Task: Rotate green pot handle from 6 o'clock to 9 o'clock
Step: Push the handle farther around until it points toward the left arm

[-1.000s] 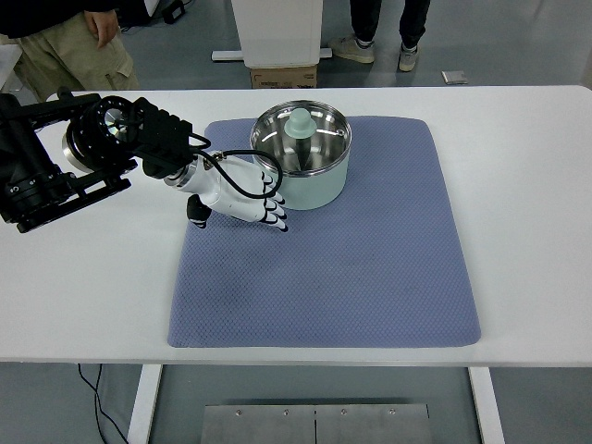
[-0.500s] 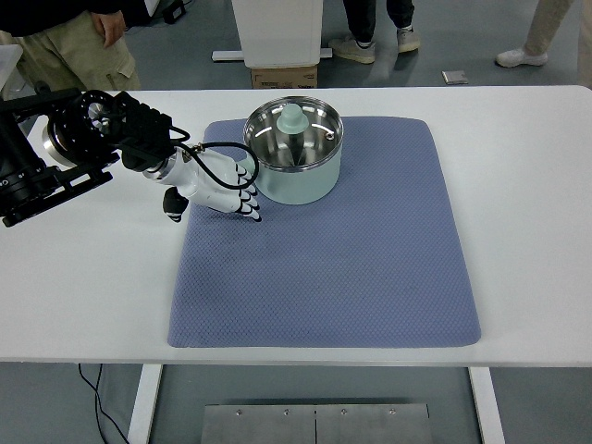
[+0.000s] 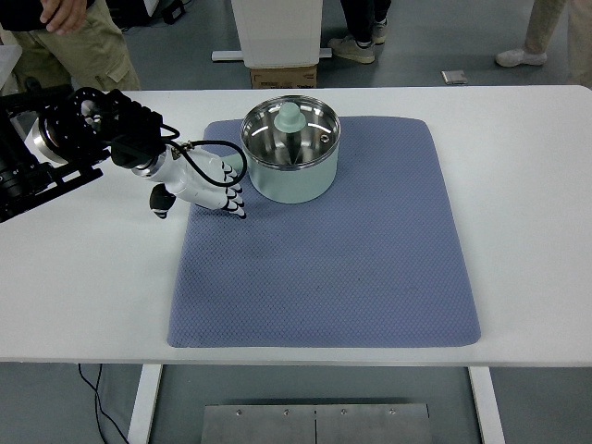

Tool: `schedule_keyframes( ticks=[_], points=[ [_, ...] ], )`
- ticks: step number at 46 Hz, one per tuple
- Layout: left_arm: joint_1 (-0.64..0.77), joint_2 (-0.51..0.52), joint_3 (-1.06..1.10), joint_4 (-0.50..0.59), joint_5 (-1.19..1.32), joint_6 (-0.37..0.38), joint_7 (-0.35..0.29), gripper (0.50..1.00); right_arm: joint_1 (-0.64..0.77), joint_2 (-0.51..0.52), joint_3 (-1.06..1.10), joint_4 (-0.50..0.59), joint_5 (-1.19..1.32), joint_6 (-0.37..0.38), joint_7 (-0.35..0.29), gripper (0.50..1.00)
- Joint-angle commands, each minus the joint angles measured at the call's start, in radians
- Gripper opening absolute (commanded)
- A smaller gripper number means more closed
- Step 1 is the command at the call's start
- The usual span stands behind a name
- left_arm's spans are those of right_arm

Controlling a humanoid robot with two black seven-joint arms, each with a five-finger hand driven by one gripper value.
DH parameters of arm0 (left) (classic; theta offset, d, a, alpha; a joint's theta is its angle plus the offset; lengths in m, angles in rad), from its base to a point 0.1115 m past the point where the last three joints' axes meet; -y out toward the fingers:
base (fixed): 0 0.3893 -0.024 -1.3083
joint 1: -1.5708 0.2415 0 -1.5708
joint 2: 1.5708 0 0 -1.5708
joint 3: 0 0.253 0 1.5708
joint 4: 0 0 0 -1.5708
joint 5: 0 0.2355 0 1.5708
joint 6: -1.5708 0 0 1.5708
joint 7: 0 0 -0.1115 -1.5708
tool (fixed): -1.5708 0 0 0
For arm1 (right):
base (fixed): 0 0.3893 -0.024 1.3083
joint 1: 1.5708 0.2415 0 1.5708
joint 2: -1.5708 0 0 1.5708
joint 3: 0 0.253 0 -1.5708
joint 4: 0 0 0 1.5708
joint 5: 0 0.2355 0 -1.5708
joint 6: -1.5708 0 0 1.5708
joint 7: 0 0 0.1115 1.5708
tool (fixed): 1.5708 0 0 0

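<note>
The pale green pot (image 3: 289, 174) with a shiny steel inside stands at the back left of the blue-grey mat (image 3: 370, 259). A pale green knob (image 3: 290, 117) shows as a rounded stub over the far rim. My left hand (image 3: 222, 194), white with black fingertips (image 3: 238, 210), lies at the mat's left edge, just left of the pot and at its handle. The fingers are relaxed and hold nothing. Its black arm (image 3: 83, 139) comes in from the upper left. The right arm is out of view.
The mat lies on a white table (image 3: 527, 203). Behind the table stand a white pedestal (image 3: 276, 32) with a cardboard box (image 3: 283, 76), and people's legs (image 3: 79, 46) at the back left and back right.
My left hand has drawn back to the left, away from the pot's side. The pot has shifted slightly left and towards the back on the mat.
</note>
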Motion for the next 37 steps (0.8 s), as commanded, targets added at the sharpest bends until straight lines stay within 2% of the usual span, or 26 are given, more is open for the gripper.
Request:
schedule_keyframes(
  ticks=[1, 24, 37],
  points=[
    [-0.002, 0.001, 0.007, 0.022, 0.0, 0.001, 0.0, 1.0, 0.0, 0.0, -0.001, 0.0, 0.0, 0.0, 0.0, 1.0],
    [-0.006, 0.011, 0.027, 0.141, 0.0, 0.009, 0.0, 1.0, 0.0, 0.0, 0.0, 0.0, 0.0, 0.0, 0.0, 1.0],
    [-0.006, 0.016, 0.027, 0.146, 0.0, 0.009, 0.0, 1.0, 0.0, 0.0, 0.0, 0.0, 0.0, 0.0, 0.0, 1.0]
  ],
)
